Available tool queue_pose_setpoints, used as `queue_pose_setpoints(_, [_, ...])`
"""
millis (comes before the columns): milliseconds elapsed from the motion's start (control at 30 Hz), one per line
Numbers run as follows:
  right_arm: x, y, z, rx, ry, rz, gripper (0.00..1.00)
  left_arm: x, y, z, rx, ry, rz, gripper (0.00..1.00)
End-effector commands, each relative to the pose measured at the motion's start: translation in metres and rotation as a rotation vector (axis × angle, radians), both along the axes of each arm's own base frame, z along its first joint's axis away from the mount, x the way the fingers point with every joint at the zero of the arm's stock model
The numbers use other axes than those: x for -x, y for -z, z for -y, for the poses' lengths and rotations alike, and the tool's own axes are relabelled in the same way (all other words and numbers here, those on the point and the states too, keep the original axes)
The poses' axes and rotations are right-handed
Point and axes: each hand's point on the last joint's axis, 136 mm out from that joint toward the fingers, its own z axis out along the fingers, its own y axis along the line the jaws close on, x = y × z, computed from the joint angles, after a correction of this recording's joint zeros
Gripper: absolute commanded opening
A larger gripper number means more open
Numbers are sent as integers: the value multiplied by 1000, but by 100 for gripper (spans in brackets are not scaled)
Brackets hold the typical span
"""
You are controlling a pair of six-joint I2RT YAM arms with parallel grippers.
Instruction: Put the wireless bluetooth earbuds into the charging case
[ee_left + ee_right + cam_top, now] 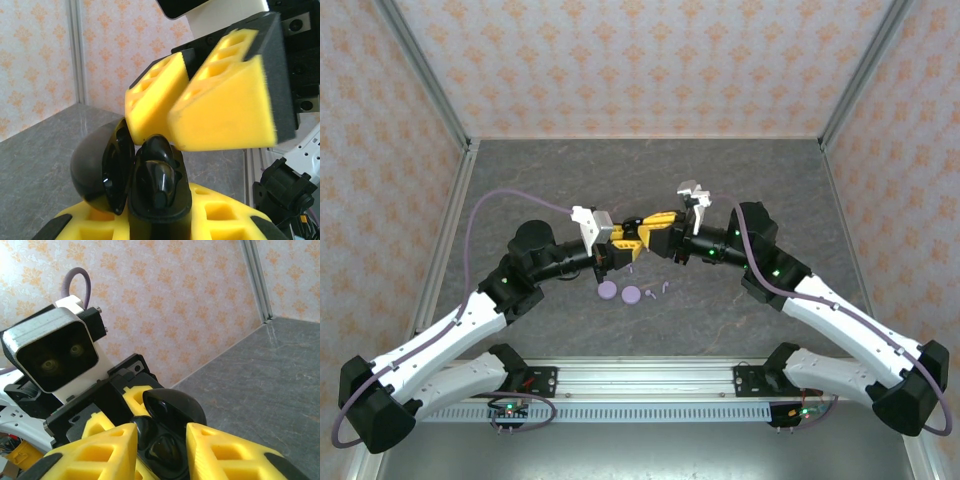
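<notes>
The left end effector (630,240) clamps an open black case (155,185) above the middle of the counter (740,170). The right end effector (161,431), fingers parted, straddles the top of the case. Toward the counter's near edge lie two lavender discs (618,292), with tiny lavender earbuds (658,290) just to their right.

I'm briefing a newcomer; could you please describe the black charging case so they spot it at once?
Over the middle of the table, the left gripper meets the right gripper. The left one holds the black charging case, lid open. Unlike the lavender discs below, it is glossy black.
</notes>
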Motion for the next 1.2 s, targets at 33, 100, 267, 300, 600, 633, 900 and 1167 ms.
queue_pose_setpoints(33, [2, -21, 1, -20, 2, 16, 44, 6, -30, 0, 60, 13, 85, 0])
queue_pose_setpoints(100, [2, -28, 3, -25, 9, 21, 49, 6, -29, 0, 61, 13, 84, 0])
queue_pose_setpoints(267, [1, -37, 14, -10, 57, 27, 62, 6, -28, -1, 64, 11, 84, 0])
queue_pose_setpoints(300, [-1, -36, 17, -5, 77, 22, 64, 6, -28, -1, 63, 9, 84, 0])
queue_pose_setpoints(600, [7, -21, 21, 39, -21, -59, 96, 11, -31, 0, 67, 36, 98, 0])
queue_pose_setpoints(633, [9, -19, 18, 40, -47, -66, 97, 11, -32, 0, 68, 39, 99, 0])
queue_pose_setpoints(900, [13, -24, -2, 5, -176, -88, 97, 11, -31, 2, 61, 47, 92, 0])
queue_pose_setpoints(1167, [24, -40, -6, -27, -246, -43, 86, 8, -25, 3, 43, 44, 81, 0])
